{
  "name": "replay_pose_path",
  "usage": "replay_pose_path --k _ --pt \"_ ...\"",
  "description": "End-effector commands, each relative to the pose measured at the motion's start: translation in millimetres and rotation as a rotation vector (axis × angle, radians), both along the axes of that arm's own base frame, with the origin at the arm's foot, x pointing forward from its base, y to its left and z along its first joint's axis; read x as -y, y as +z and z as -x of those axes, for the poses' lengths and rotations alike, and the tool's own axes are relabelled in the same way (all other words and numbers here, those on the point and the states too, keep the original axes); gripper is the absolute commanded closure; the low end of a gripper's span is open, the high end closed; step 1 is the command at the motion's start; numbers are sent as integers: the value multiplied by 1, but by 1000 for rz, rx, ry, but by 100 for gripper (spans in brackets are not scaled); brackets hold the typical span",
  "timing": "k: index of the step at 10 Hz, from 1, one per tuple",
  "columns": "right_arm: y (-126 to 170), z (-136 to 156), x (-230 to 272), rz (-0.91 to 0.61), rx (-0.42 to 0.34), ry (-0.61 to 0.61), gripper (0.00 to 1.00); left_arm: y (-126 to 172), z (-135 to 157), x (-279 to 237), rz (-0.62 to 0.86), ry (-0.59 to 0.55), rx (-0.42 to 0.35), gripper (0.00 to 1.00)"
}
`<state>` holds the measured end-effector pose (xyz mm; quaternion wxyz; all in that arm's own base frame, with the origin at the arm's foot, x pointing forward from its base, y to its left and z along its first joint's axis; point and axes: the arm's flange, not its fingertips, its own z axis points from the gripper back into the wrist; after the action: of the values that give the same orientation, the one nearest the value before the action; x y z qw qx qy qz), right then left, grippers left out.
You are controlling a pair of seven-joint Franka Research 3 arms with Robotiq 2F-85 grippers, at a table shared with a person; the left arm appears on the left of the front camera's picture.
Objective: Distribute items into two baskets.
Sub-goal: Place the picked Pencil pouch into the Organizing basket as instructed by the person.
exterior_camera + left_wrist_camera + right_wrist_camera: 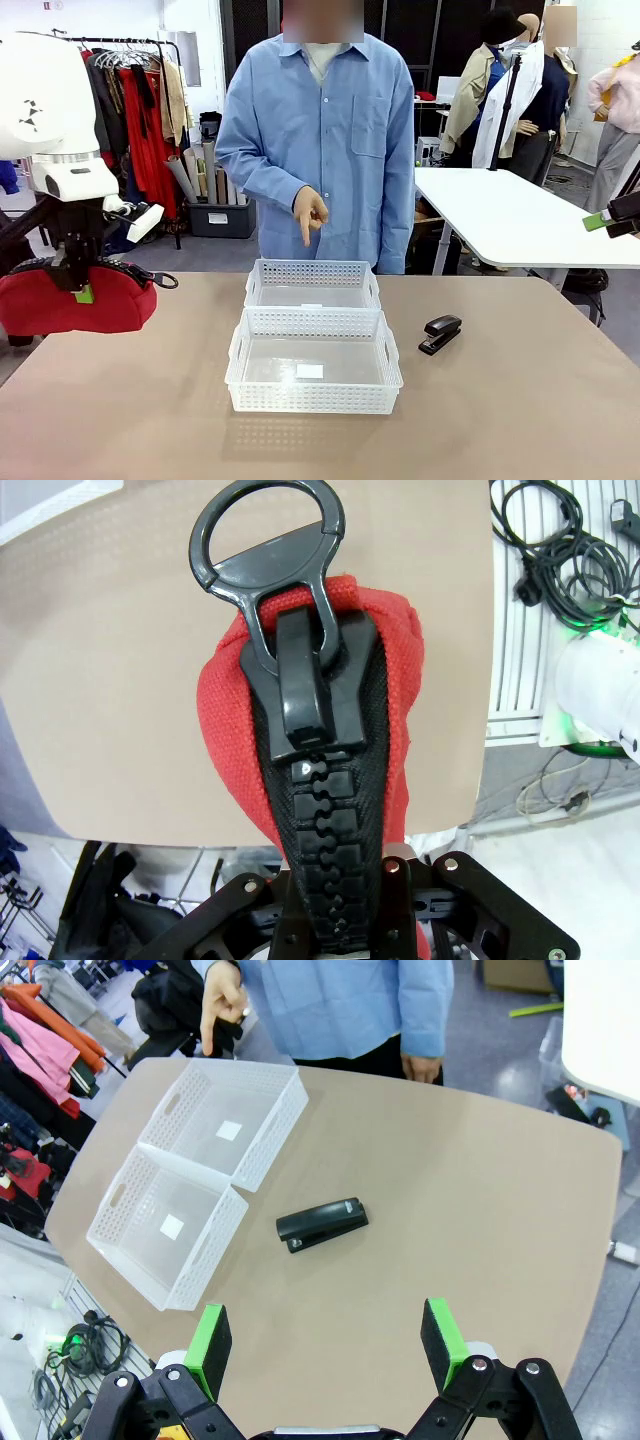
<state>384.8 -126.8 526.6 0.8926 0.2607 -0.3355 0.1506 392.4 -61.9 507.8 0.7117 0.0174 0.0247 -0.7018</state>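
My left gripper (78, 290) is shut on the red pouch (70, 305), holding it over the table's left edge. In the left wrist view the pouch (395, 680) hangs from my gripper (340, 905), its black zipper and ring pull facing the camera. Two white baskets sit mid-table, the far one (312, 270) touching the near, labelled one (313, 398). The black stapler (440, 332) lies to their right. My right gripper (325, 1345) is open, high up to the right of the stapler (322, 1224) and baskets (275, 1130) (215, 1250). It also shows at the right edge (615, 215).
A person in a blue shirt stands at the far side, one hand (310, 215) pointing a finger down toward the far basket. A white table (520, 225) stands behind on the right. Bare tabletop (500, 420) surrounds the baskets.
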Motion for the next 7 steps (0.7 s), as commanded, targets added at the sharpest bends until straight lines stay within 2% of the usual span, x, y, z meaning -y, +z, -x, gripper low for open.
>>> replay_pose_path --k 1,5,7 --pt "1 -1 -1 -12 12 4 0 1 2 -4 -2 6 3 100" --pt "1 -1 -1 -12 12 4 0 1 2 -4 -2 6 3 100" --pt "1 -1 -1 -12 12 4 0 1 -8 3 6 -20 7 100"
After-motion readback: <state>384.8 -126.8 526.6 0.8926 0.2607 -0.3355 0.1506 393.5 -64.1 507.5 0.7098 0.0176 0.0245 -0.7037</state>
